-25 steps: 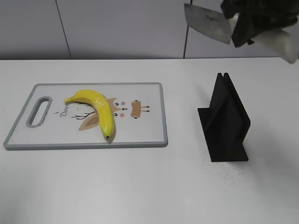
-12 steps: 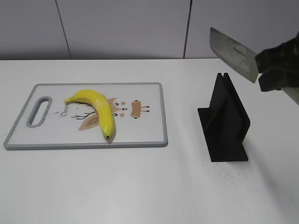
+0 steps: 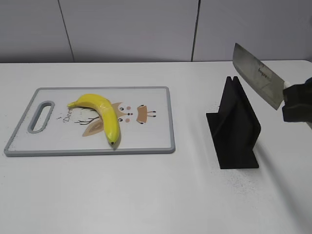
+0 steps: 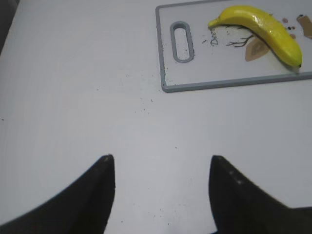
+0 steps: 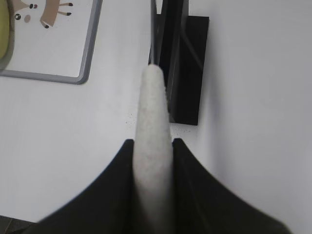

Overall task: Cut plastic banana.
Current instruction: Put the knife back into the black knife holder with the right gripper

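Plastic banana [image 3: 101, 113] lies whole on the cutting board [image 3: 156, 141], left half of the white table [image 3: 146, 195]; stem end toward the board's handle slot [image 3: 41, 116], dark tip near the board's front edge. It covers part of the printed deer drawing [image 3: 131, 113].

Right gripper [image 5: 152, 148] is clamped on the white handle [image 5: 152, 126] of a cleaver [image 3: 257, 74], both fingers pressed against its sides. Blade is in the air, tilted, tip up and to the left, just above and right of the black knife stand [image 3: 235, 126]. Blade is well apart from the banana.

Left gripper [image 4: 161, 170] hovers over bare table with its fingers apart, nothing between them; the board's handle end and the banana show at the upper right of its wrist view
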